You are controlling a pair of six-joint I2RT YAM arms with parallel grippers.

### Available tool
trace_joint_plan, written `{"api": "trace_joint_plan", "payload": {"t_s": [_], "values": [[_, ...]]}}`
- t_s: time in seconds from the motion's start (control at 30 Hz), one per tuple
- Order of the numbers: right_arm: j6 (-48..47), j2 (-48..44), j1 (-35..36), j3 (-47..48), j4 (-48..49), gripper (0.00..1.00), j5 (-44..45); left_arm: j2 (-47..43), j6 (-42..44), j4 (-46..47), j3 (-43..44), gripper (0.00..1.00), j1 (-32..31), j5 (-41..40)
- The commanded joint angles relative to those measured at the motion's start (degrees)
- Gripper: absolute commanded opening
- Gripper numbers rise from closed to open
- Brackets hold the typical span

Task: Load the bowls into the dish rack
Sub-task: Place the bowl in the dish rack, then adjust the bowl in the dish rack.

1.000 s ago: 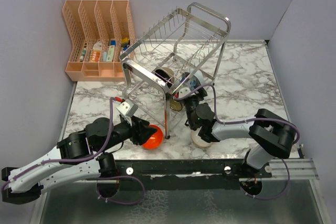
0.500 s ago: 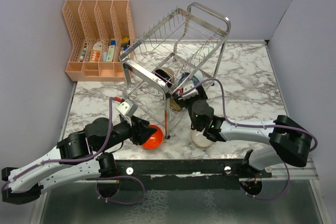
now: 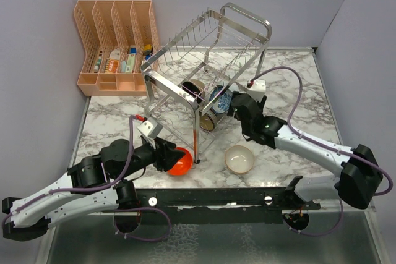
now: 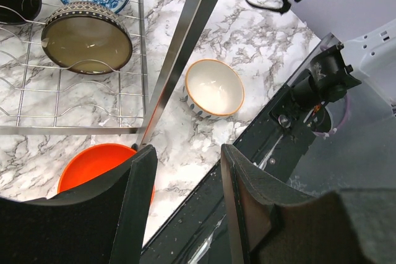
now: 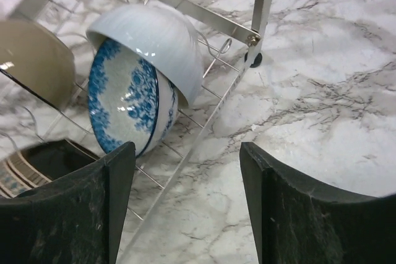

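Note:
The steel dish rack [image 3: 213, 54] stands at the back middle of the table. Its lower tier holds a blue-patterned bowl [image 5: 124, 106] with a white bowl [image 5: 158, 41] leaning over it, and a dark brown bowl with a cream inside [image 4: 86, 36]. A beige-pink bowl [image 3: 239, 159] sits upright on the marble in front of the rack, also in the left wrist view [image 4: 213, 88]. A red-orange bowl [image 3: 180, 162] lies by the rack's front leg. My left gripper [image 3: 169, 154] is open, its left finger over the red bowl's edge [image 4: 93, 165]. My right gripper [image 3: 238, 107] is open and empty beside the blue bowl.
A peach slotted organiser [image 3: 117, 41] with small items stands at the back left. A rack leg [image 4: 185, 41] crosses the left wrist view. The black rail [image 3: 216, 199] runs along the table's front edge. Grey walls close in left and right.
My right gripper has moved from over the beige-pink bowl down to the rack's lower tier. The beige-pink bowl stays on the marble. The left arm has not moved.

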Motion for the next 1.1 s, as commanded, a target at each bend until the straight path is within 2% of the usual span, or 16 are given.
{"api": "trace_joint_plan", "payload": {"t_s": [0.0, 0.4, 0.8, 1.07], "values": [[13.07, -1.98, -2.49, 1.26, 0.77, 0.67, -4.69, -0.76, 0.96, 1.07, -0.09, 0.49, -0.24, -0.23], [18.88, 4.94, -4.60, -1.82, 12.42, 0.53, -8.13, -2.34, 1.05, 1.05, -1.59, 0.49, -0.24, -0.84], [19.50, 11.67, -5.32, 0.15, 13.57, 0.47, -6.65, -3.26, 1.60, 0.43, -2.51, 0.49, -0.24, -1.32], [18.34, 13.91, -5.31, 0.79, 13.65, 0.22, -6.05, -4.13, 1.62, 0.62, -3.46, 0.49, -0.21, -1.46]]}}
